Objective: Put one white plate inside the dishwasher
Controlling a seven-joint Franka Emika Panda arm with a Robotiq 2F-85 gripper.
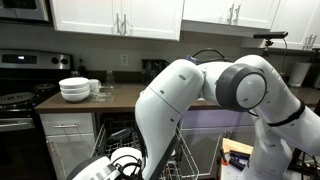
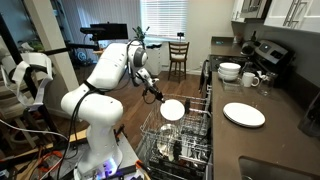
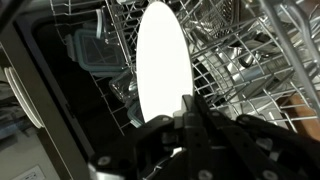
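Jaws pinch the rim of the plate (image 3: 160, 60), the gripper (image 3: 186, 106) holding it upright among the dishwasher (image 2: 200, 135) rack's wire tines (whether it touches them is unclear). Dark containers (image 3: 92, 52) crowd the rack beside it. More plates and bowls (image 2: 229, 71) sit on the counter (image 2: 285, 130). The arm (image 2: 100, 75) reaches forward, wrist angled down.
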